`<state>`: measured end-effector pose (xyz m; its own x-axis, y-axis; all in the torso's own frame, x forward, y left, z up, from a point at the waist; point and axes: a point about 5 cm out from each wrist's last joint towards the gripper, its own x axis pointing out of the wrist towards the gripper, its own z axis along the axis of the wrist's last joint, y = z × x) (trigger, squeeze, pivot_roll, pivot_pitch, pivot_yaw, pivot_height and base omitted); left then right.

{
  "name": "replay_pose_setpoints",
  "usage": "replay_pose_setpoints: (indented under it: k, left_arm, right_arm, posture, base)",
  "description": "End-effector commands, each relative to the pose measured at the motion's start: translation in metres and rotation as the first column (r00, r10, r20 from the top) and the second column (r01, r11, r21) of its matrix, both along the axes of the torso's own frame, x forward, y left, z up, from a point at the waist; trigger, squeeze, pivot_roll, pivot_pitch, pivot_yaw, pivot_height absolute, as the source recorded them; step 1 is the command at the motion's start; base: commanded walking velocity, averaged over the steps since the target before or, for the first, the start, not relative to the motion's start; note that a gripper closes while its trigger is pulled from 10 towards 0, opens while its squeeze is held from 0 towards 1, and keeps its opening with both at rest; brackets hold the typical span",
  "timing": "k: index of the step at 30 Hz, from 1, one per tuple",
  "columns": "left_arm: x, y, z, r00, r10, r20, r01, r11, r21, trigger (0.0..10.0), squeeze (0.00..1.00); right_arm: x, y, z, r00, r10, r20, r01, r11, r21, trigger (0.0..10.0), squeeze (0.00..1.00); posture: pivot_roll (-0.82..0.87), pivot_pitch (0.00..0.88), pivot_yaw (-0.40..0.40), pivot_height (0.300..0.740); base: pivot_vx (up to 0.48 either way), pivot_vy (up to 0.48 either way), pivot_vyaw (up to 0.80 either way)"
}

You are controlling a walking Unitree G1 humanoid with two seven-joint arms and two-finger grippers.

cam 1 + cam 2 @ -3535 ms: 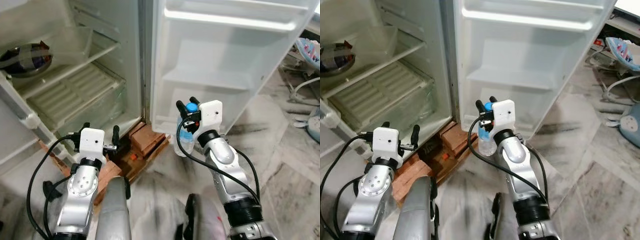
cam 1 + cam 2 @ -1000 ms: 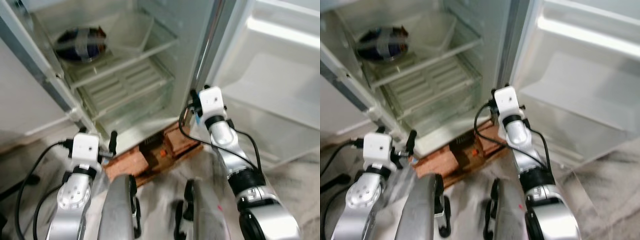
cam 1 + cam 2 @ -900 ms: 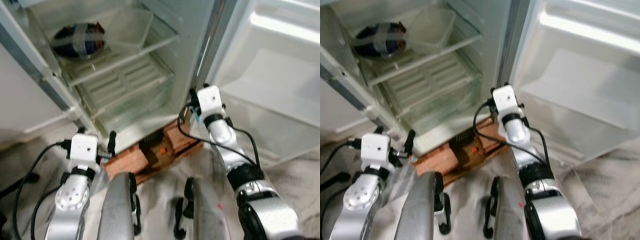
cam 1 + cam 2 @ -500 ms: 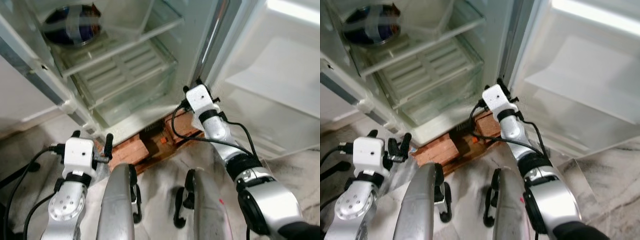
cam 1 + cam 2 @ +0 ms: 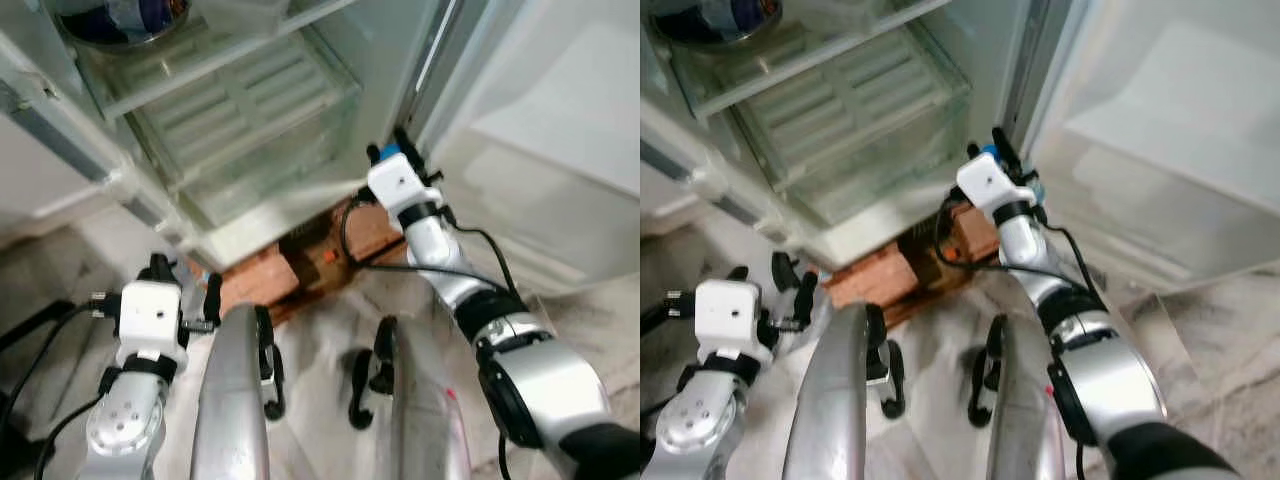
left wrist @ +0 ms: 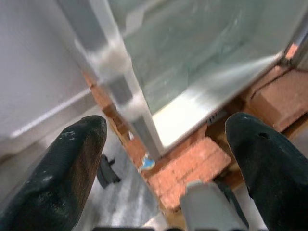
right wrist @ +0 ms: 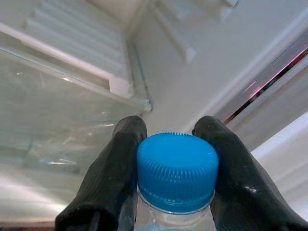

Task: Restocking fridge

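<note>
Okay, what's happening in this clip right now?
The robot stands at an open fridge that sits on bricks. Its right claw is closed around the neck of a water bottle with a blue cap, held up near the bottom edge of the fridge opening, beside the door. The left claw is open and empty, low by the fridge's left corner. A dark bowl sits on an upper shelf.

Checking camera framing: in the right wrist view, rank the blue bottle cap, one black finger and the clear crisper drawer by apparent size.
1. Crisper drawer
2. Black finger
3. Blue bottle cap
Cap and finger sit nearest the camera, so they look enlarged.
</note>
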<state>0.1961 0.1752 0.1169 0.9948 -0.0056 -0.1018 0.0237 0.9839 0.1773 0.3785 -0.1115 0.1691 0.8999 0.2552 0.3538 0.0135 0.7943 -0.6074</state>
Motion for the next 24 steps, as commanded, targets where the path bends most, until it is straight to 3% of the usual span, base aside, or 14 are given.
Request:
replay_pose_setpoints:
  k: [1,11,18,24]
  left_arm:
    - [-0.006,0.001,-0.003,0.999,0.002,-0.032,-0.002,1.0,0.002,10.0,0.0]
    - [-0.004,0.001,-0.004,0.999,0.0,-0.037,0.0,1.0,0.0,10.0,0.0]
    - [-0.004,0.002,-0.003,0.999,-0.005,-0.037,0.006,1.0,0.005,10.0,0.0]
    - [-0.006,0.003,-0.003,0.999,-0.009,-0.044,0.009,1.0,0.01,10.0,0.0]
  right_arm:
    - [0.004,-0.003,0.024,0.994,-0.002,0.105,0.001,1.0,0.015,10.0,0.0]
    - [0.006,0.003,0.044,0.984,0.023,0.175,-0.034,0.998,0.057,10.0,0.0]
    - [0.007,-0.004,0.048,0.976,-0.01,0.217,0.001,0.999,0.041,10.0,0.0]
    - [0.009,-0.001,0.08,0.951,-0.002,0.308,-0.028,0.995,0.094,10.0,0.0]
  posture:
    - [0.29,0.42,-0.003,0.569]
    - [0.28,0.408,-0.005,0.569]
    - [0.3,0.413,0.007,0.569]
    - [0.3,0.411,0.012,0.569]
  base:
    - [0.0,0.0,0.0]
    - [0.0,0.0,0.0]
    - [0.0,0.0,0.0]
    - [0.0,0.0,0.0]
